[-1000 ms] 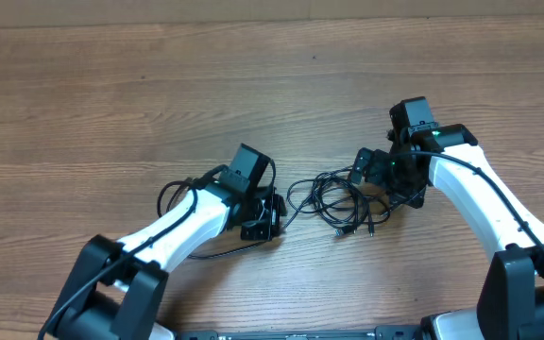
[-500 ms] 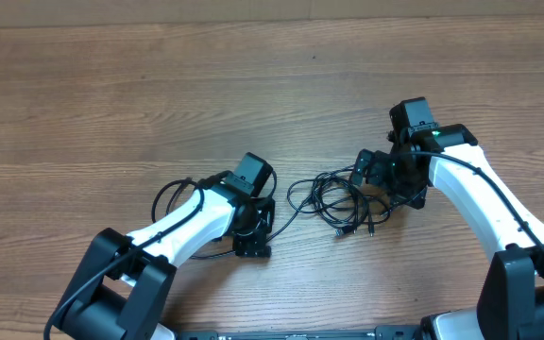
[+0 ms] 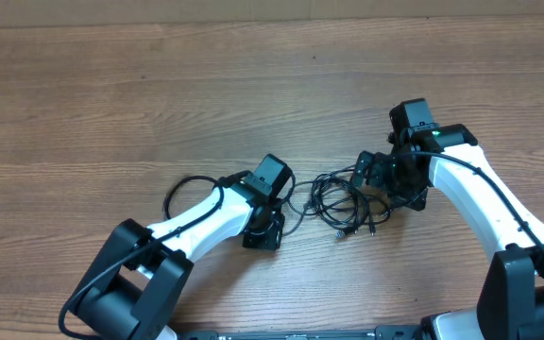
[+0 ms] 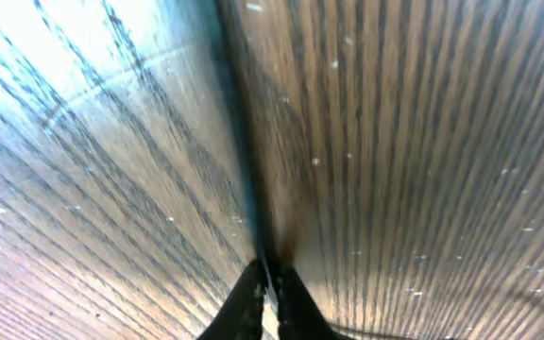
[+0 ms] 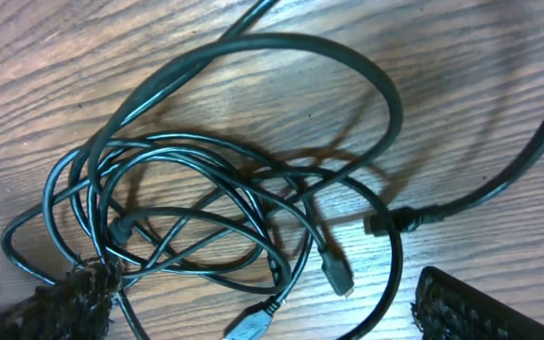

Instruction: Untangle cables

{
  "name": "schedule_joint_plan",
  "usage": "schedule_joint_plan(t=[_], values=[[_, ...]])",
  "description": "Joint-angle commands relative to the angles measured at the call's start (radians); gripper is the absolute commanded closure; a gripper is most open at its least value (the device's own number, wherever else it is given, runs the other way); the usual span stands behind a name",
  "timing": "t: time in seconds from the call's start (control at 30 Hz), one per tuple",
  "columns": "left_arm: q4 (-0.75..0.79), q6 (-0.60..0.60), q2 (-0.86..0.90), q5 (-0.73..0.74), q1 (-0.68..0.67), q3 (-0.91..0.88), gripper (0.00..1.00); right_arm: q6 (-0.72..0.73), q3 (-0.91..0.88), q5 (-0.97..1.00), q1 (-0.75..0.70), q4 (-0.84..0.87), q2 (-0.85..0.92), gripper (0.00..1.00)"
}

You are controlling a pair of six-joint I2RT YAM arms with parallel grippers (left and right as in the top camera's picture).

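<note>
Left wrist view: the left gripper (image 4: 268,300) has its jaws pressed together on a cable strand (image 4: 244,161). The strand shows only as a blurred dark line running from the tips up across the wooden table (image 4: 423,142). From overhead, that strand leads right from the gripper to the cables (image 3: 343,203), a loose knot of thin black loops lying on the table between the two arms. The right gripper (image 5: 277,302) hangs over the knot's right side with its jaws wide apart, holding nothing. Its rough-textured pads (image 5: 76,300) sit at the bottom corners of the right wrist view. In that view a small dark plug (image 5: 340,280) and a grey plug (image 5: 249,327) lie free among the loops. A thicker black lead (image 5: 508,170) runs off the right edge, its end cut off. Which loop belongs to which cord cannot be told.
</note>
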Motion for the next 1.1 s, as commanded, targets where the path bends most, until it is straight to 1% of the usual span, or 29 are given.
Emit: schedule_joint_plan(t=[0.0,0.13,0.2,0.3,0.47,0.6,0.7,0.8,0.83,0.87,0.9,0.97,1.0,1.07], values=[[-0.011,0.107,0.077,-0.073,0.048,-0.051,0.96,-0.007,0.021,0.008,-0.002,-0.002,-0.019,0.00],[-0.018,0.333,0.049,-0.073,0.151,-0.051,0.96,-0.007,0.021,-0.082,-0.002,0.006,-0.019,0.00],[-0.039,0.418,0.021,-0.079,0.203,-0.051,0.96,-0.008,0.017,-0.160,-0.001,0.025,-0.019,0.00],[-0.076,0.505,-0.043,-0.117,0.274,-0.051,0.96,-0.007,-0.005,-0.224,0.010,0.092,-0.019,0.00],[-0.082,0.591,-0.177,-0.188,0.327,-0.051,0.96,0.001,-0.054,-0.326,0.063,0.228,-0.018,0.00],[-0.084,0.671,-0.251,-0.212,0.327,-0.051,0.96,0.032,-0.067,-0.331,0.133,0.289,-0.016,0.00],[-0.102,0.680,-0.266,-0.247,0.327,-0.051,0.96,0.062,-0.067,-0.315,0.178,0.325,-0.015,0.00],[-0.105,0.676,-0.260,-0.249,0.327,-0.051,0.96,0.105,-0.067,-0.284,0.206,0.348,-0.014,0.00],[-0.106,0.677,-0.254,-0.240,0.325,-0.051,0.94,0.110,-0.067,-0.278,0.216,0.352,-0.014,0.00],[-0.110,0.677,-0.248,-0.222,0.323,-0.051,0.86,0.110,-0.067,-0.278,0.221,0.352,-0.014,0.00],[-0.115,0.677,-0.243,-0.198,0.320,-0.052,0.74,0.110,-0.067,-0.278,0.224,0.351,-0.014,0.00],[-0.120,0.677,-0.228,-0.154,0.311,-0.052,0.44,0.110,-0.067,-0.278,0.227,0.350,-0.014,0.00],[-0.120,0.676,-0.220,-0.137,0.304,-0.053,0.35,0.110,-0.067,-0.274,0.227,0.349,-0.014,0.00],[-0.117,0.673,-0.203,-0.136,0.283,-0.053,0.28,0.110,-0.067,-0.259,0.227,0.350,-0.014,0.00]])
